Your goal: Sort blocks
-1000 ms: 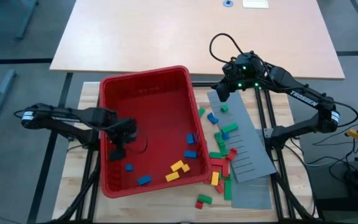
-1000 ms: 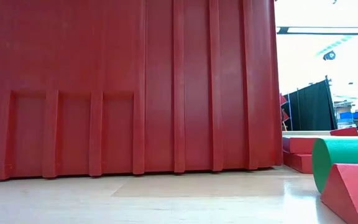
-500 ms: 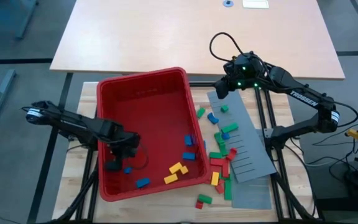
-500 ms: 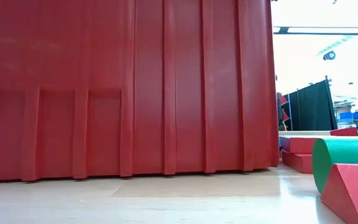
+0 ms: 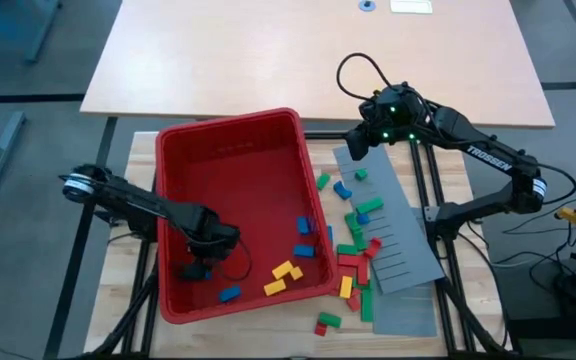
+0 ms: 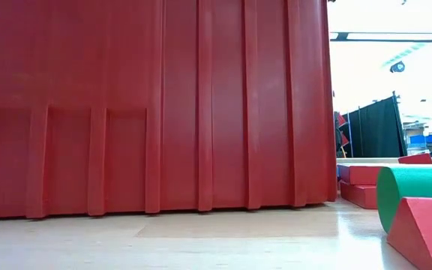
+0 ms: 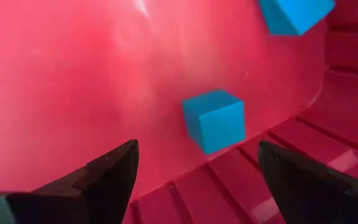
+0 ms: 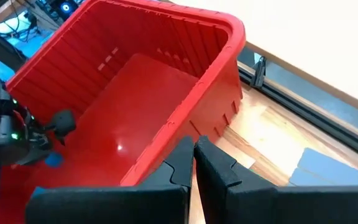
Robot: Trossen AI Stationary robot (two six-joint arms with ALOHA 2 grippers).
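Status: sorting barely begun, by the look of it. No colour groups formed anywhere; blocks lie mixed in two places

Red bin [image 5: 233, 130], centre-left of the high view. Holds about six loose blocks along its lower edge:
- blue blocks, four: one at the left gripper [image 5: 208, 271], one lower centre [image 5: 230, 293], two at the bin's right wall [image 5: 307, 226]
- yellow blocks, two or three touching pieces [image 5: 286, 273], lower right of the bin

Outside the bin, right of centre, a mixed scatter [image 5: 358, 245] on the wooden table [image 5: 128, 275] and over the grey slotted panels [image 5: 396, 238], two of them overlapping:
- green, roughly eight
- red, roughly five
- blue, roughly three
- yellow, one
Counts here are approximate; several pieces touch or overlap

Left gripper [image 7: 194, 165]: down inside the bin near its lower left corner, fingers spread wide and empty, one blue block [image 7: 214, 119] lying between and just ahead of them, a second blue block [image 7: 294, 14] farther off

Right gripper [image 8: 194, 163]: raised to the right of the upper right corner of the bin, fingers pressed together, holding nothing; waiting

Left to do, as judged: nearly all of it, every block still to be gathered by colour
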